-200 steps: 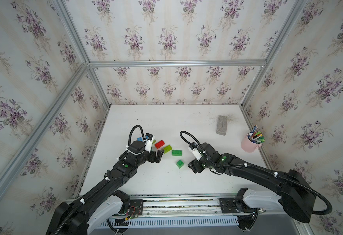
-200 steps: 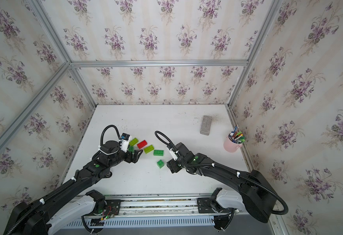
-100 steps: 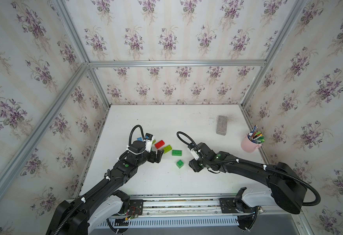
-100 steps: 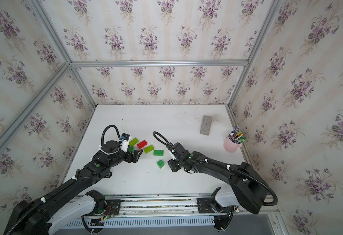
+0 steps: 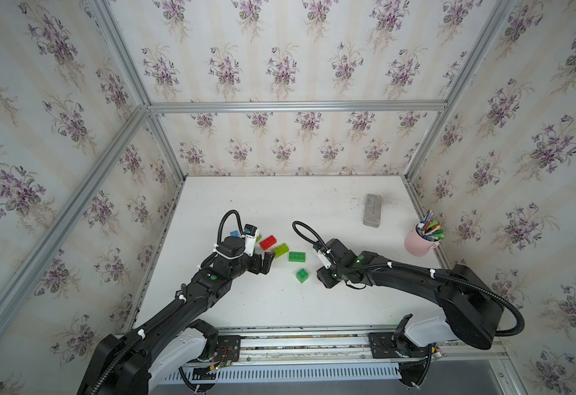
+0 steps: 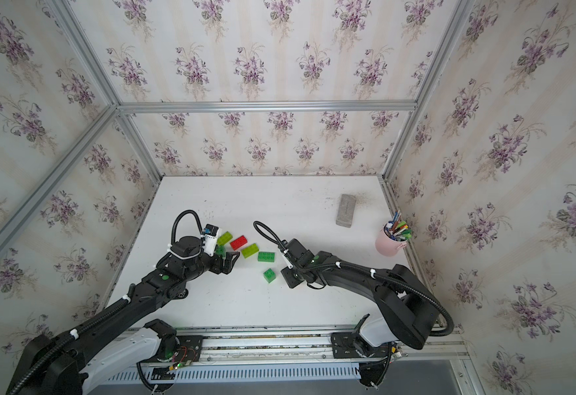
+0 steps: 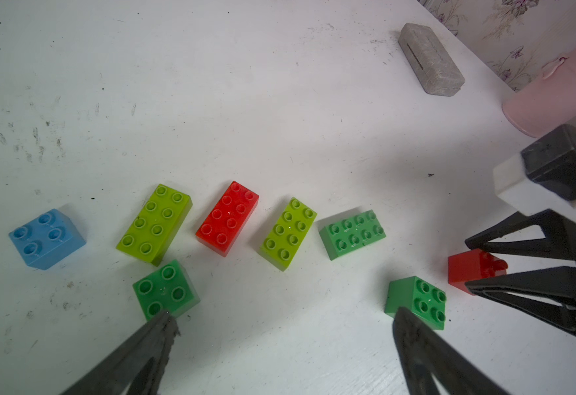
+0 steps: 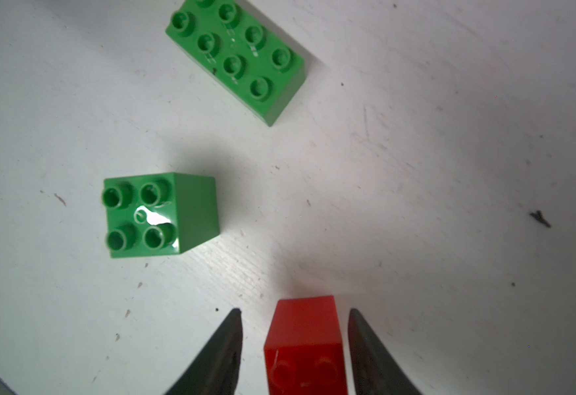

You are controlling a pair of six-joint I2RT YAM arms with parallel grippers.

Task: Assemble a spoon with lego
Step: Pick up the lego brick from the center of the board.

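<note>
Eight loose lego bricks lie single in the middle of the white table point(image 5: 279, 198), none joined. In both top views they run in a ragged line from centre-left towards the centre. The small blue brick point(image 5: 234, 233) comes first, then a lime oblong point(image 6: 224, 237), a red oblong point(image 5: 267, 242), a second lime oblong point(image 5: 280, 250) and a dark green oblong point(image 5: 297, 256). A small green brick point(image 5: 302, 275) sits apart, below that line.

The right gripper point(image 8: 295, 311) reaches in from the lower right, jaws narrow. They straddle a small red brick point(image 8: 302, 328) lying on its side, studs towards the gripper. A sliver of table shows on each side, so the fingers point(image 8: 225, 349) are not yet pressing it. The small green brick is near that gripper but well clear of its fingers.

The left gripper point(image 7: 284, 314) stands wide open and holds nothing, well above the table below the red oblong. Another small green brick point(image 7: 165, 290) lies on the table well below its fingertips (in a top view the arm's wrist camera half hides that brick and the blue one).

A grey block point(image 5: 372, 210) lies in the upper right of the table. A pink cup of pens point(image 5: 416, 244) stands at the right edge, well apart from the bricks
</note>
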